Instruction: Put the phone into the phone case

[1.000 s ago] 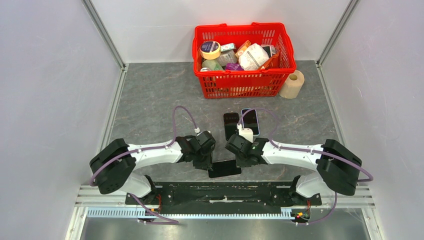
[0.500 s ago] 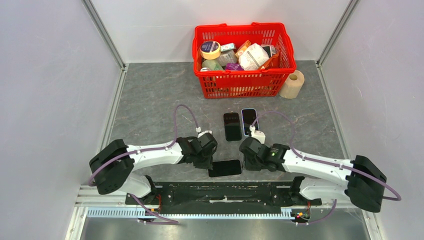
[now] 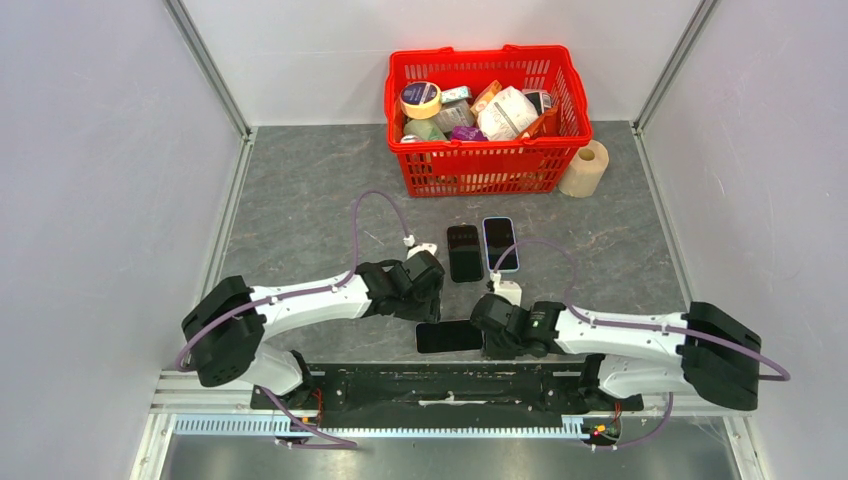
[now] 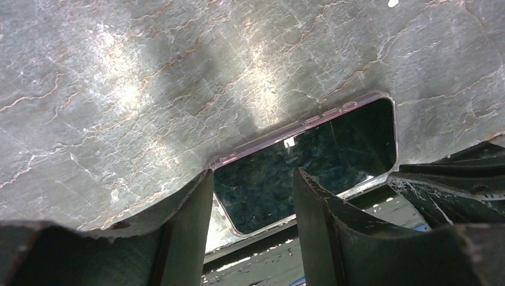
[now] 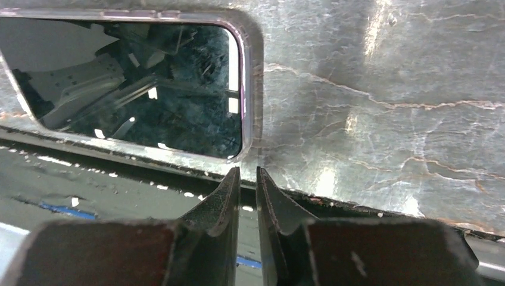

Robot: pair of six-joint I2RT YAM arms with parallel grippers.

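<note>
Moved: left gripper (image 4: 251, 179) has backed off the black glass-faced phone (image 3: 449, 336); right gripper (image 5: 248, 176) has swung down beside its right end.
Look: I see a glossy dark screen ringed by a clear purple-tinted case (image 4: 298, 126).
Place: flat at the near edge of the grey marbled table (image 3: 300, 200).
Axis: long side runs left to right; I cannot tell which end is the top.
Left jaws: wide, empty.
Right jaws: narrow slit, empty.
Views: both wrists show side buttons on the far rim.

Phone (image 4: 309, 155) glass beyond fingers (image 4: 186, 226): glossy, mirror-dark. Case (image 5: 254, 77) rim: smooth clear plastic, pinkish tint. Table (image 4: 149, 89) around fingers: grey marbled, faint sheen. Fingers: dark matt plastic, scuffed.
</note>
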